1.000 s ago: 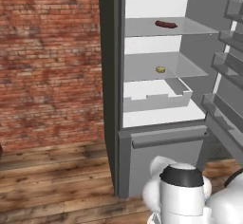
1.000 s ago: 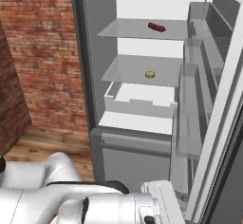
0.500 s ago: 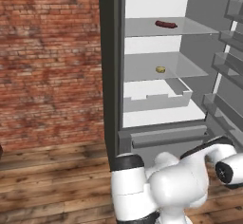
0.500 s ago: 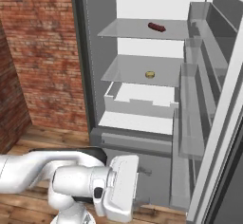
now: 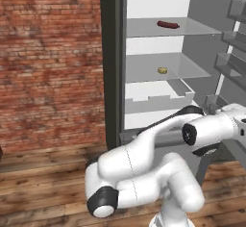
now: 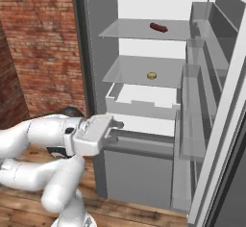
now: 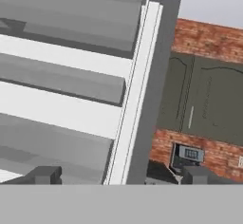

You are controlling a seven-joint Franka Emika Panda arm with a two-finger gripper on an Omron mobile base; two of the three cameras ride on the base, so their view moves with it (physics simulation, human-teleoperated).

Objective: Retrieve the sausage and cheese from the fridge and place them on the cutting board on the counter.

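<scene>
The sausage [image 5: 167, 25] lies on the fridge [image 5: 113, 62] top shelf, the cheese [image 5: 162, 70] one shelf below. The gripper [image 7: 118, 175], fingers spread and empty, should rise level with the shelf before reaching inward.

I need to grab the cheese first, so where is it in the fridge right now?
The cheese sits on the middle shelf of the open fridge, one shelf below the sausage and just above the white drawer.

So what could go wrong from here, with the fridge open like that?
The sausage lies high on the top shelf, far above the gripper, so the long reach might nudge it backward. The cheese is small and rounded and could slip from the fingers. The arm might also clip the door's shelves.
</scene>
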